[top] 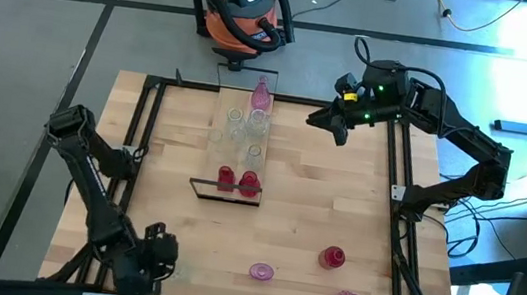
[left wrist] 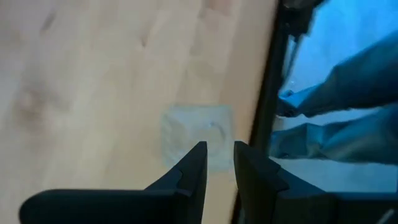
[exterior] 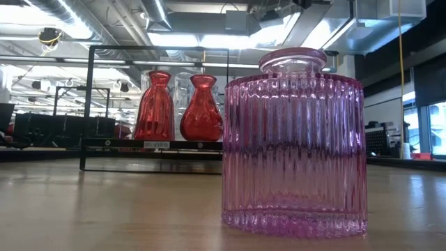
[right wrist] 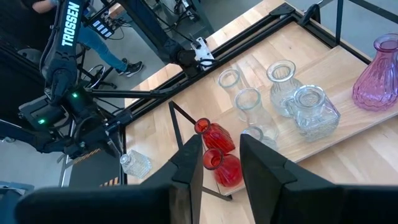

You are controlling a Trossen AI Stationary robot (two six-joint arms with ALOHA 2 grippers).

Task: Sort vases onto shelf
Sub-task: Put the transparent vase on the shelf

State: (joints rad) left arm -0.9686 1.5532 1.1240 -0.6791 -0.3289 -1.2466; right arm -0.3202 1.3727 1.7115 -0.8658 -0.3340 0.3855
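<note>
Vases: a clear one (right wrist: pixel 135 163) by the left fingers (left wrist: pixel 220 163), seemingly unpinched, shows only faintly in the high view

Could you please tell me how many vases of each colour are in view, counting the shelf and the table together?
Red vases: 3
Pink vases: 3
Clear vases: 6, as far as the overlapping glass lets me tell
Total: 12
</note>
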